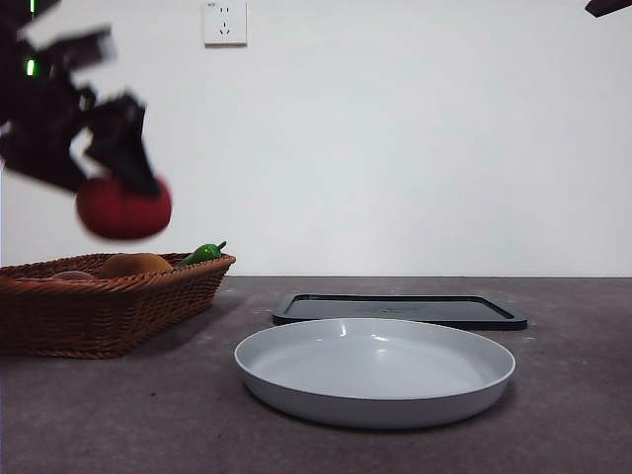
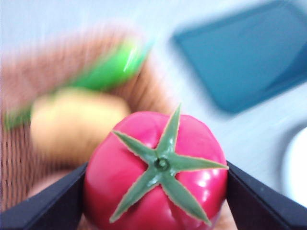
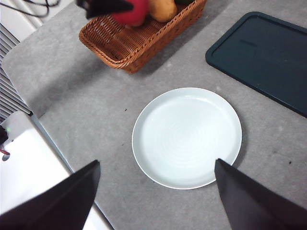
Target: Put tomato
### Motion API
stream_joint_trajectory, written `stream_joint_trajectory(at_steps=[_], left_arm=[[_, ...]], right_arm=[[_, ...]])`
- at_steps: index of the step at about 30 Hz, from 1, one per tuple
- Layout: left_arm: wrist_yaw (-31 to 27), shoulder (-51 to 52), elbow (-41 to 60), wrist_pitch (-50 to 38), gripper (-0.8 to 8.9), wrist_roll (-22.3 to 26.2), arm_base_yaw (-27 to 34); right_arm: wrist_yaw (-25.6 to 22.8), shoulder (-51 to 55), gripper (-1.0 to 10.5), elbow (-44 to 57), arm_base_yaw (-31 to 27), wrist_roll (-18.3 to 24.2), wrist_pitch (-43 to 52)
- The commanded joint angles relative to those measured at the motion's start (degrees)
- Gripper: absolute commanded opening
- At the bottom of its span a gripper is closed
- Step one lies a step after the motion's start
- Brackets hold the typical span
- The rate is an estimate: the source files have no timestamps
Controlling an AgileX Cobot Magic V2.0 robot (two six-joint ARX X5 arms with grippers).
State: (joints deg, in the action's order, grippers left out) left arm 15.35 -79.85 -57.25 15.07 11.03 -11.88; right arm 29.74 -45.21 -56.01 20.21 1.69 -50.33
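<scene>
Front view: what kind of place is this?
Probably an indoor robot test bench, not a kitchen: bare white wall with a socket, grey table staged with a wicker basket, plate and dark tray. The left gripper holds the tomato above the basket.

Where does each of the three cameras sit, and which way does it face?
Front view: low at table height, looking level across the white plate toward the wall; the left gripper holds the tomato above the basket.
Left wrist view: on the left arm, looking down onto the tomato clamped between its own jaws.
Right wrist view: on the right arm, high above the plate; its own jaws stand wide apart.
Shared: tomato, basket and dark tray appear in all three.
</scene>
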Motion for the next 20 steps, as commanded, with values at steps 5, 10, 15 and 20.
stream_joint_trajectory(at_steps=[5, 10, 15, 20], left_arm=[[4.1, 4.9, -1.7, 0.3, 3.33, -1.4, -7.7], [4.1, 4.2, -1.7, 0.0, 3.33, -1.4, -15.3], [4.0, 0.3, -1.7, -2.7, 3.33, -1.4, -22.0], [4.0, -6.4, -1.7, -6.6, 3.33, -1.2, -27.1]], right_arm=[[-0.3, -0.4, 3.8, -1.1, 0.3, 0.3, 0.6], [-1.3, -0.4, 3.8, -1.1, 0.3, 0.3, 0.5], [-1.3, -0.4, 3.8, -1.1, 0.3, 0.2, 0.5], [-1.3, -0.4, 3.8, -1.1, 0.3, 0.2, 0.2]])
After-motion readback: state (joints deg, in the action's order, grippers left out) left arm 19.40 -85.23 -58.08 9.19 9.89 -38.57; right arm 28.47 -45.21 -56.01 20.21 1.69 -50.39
